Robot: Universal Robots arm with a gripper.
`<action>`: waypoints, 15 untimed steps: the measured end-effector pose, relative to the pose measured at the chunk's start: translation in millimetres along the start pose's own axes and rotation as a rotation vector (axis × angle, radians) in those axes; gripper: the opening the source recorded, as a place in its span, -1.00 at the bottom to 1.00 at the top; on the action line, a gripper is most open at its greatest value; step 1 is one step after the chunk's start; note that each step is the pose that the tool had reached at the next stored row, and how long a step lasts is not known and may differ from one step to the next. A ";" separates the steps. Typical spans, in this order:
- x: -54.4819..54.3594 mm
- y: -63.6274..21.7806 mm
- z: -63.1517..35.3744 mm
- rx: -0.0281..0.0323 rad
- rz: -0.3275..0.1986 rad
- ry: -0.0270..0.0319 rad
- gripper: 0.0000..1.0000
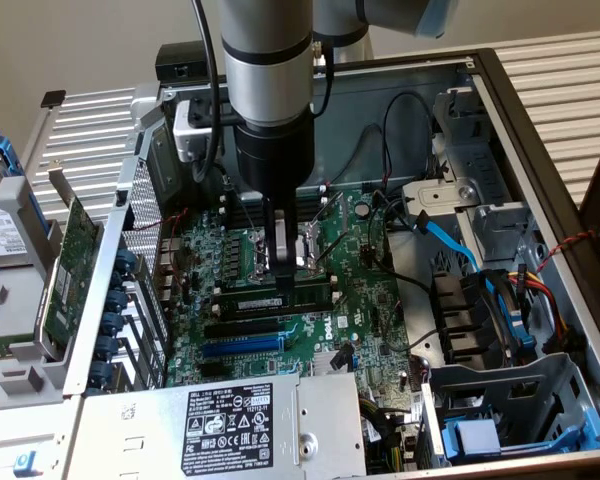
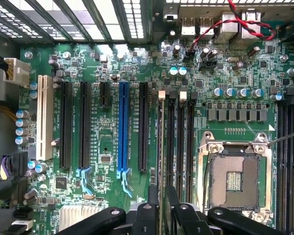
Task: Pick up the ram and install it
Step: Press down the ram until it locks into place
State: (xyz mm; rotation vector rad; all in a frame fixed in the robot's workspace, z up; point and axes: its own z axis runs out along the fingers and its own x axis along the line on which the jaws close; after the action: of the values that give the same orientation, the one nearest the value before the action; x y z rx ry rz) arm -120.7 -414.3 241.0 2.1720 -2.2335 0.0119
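Inside open computer case (image 1: pixel 520 110), motherboard (image 1: pixel 230 270) lies flat, arm reaching down over it. Gripper (image 1: pixel 283 285) low above memory slots (image 2: pixel 181 142), fingers (image 2: pixel 148 215) drawn narrow around ram (image 1: pixel 280 299), thin green stick standing edge-on in slot beside empty CPU socket (image 2: pixel 233 181). Blue expansion slot (image 2: pixel 123 127) and black ones empty. Drive bay (image 1: pixel 510 400) at exterior view's right holds blue bracket (image 1: pixel 472 437). Green expansion card (image 1: pixel 72 262) stands outside case, exterior view's left.
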 end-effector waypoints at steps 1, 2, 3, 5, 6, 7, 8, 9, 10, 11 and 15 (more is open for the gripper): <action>0.0 0.1 -0.4 0.0001 0.000 -0.0001 -0.58; 0.0 0.1 -0.6 0.0001 0.000 -0.0001 -0.58; 0.0 0.2 -0.7 0.0002 0.000 -0.0003 -0.58; 0.0 0.2 -1.0 0.0000 0.000 0.0001 -0.58; 0.0 0.2 -1.1 -0.0002 0.000 0.0000 -0.58; 0.0 0.4 -1.1 -0.0004 0.000 -0.0001 -0.58; 0.1 0.6 -1.3 -0.0008 0.000 0.0000 -0.58; 0.1 0.8 -1.5 -0.0014 0.000 0.0001 -0.58; 0.1 0.9 -1.7 -0.0021 0.000 0.0001 -0.58; 0.1 1.0 -2.1 -0.0029 0.000 0.0003 -0.58; 0.1 1.4 -2.3 -0.0070 0.000 0.0002 -0.58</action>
State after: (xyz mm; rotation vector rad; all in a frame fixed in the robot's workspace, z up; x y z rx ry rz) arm -122.1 -414.3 243.3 2.1684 -2.2299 0.0043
